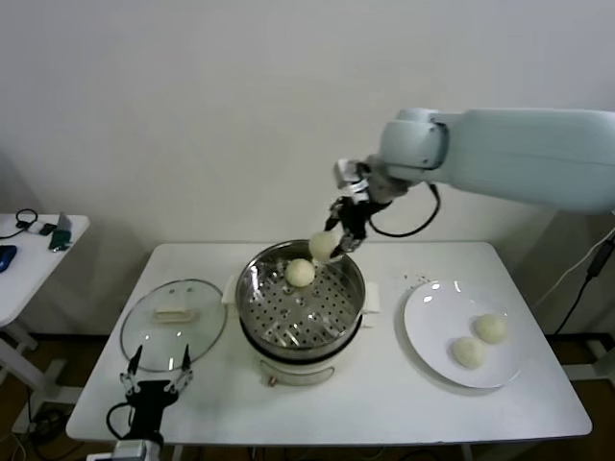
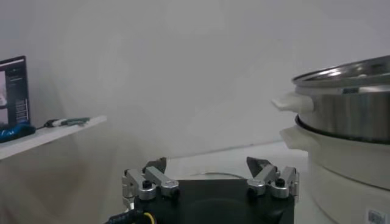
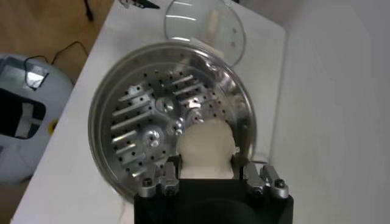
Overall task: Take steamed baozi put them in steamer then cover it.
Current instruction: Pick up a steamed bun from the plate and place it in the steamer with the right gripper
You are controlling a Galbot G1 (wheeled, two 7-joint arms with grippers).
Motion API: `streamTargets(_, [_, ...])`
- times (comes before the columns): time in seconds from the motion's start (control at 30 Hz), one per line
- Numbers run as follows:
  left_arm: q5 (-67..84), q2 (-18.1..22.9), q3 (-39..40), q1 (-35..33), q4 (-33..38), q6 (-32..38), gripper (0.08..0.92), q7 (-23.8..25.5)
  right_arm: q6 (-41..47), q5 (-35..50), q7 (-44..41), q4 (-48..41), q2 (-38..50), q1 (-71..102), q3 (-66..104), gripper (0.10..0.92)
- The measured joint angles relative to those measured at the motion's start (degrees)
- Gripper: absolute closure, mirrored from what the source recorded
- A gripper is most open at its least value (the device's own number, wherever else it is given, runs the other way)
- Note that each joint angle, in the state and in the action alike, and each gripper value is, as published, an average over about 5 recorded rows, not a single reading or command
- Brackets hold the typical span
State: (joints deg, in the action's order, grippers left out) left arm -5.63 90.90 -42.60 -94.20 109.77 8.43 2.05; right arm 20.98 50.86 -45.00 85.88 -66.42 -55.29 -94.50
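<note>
Baozi point(image 3: 206, 148) in right end effector point(image 3: 210, 173); plate point(image 1: 432, 331) head-view only.

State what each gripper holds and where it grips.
Right gripper holds a baozi by its sides, over the steamer. Left gripper, open near the table's front edge, holds nothing.

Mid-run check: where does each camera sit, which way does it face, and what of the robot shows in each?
Head view: high on the robot, looking down at the table; right arm and right pincer holding a baozi over the steamer, left pincer parked near the glass lid.
Left wrist view: low, level, facing the wall; open left pincer beside the steamer.
Right wrist view: above, facing down; right pincer gripping the baozi.
All three share the steamer.
</note>
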Motion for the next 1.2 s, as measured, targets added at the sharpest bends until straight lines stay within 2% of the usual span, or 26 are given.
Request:
streamTargets(0.47, [0.36, -0.20, -0.45, 0.06, 0.32, 0.03, 0.177, -0.03, 1.80, -4.01, 4.22, -8.11, -11.52, 10.44, 1.33, 0.465])
streamTargets(0.93, [0.92, -0.49, -0.69, 0.18, 0.04, 0.24, 0.177, -0.08, 3.32, -7.50, 6.60, -12.80, -15.33, 17.18, 3.05, 0.465])
streamTargets(1.03, [0.93, -0.49, -0.67, 0.13, 0.10, 0.28, 0.177, -0.08, 3.41, -8.00, 6.95, -12.93, -15.37, 17.61, 3.42, 0.438])
streamTargets(1.2, [0.92, -0.47, -0.59, 0.02, 0.36, 0.35, 0.177, -0.08, 2.96, -8.14, 6.84, -12.66, -14.92, 17.64, 4.16, 0.305])
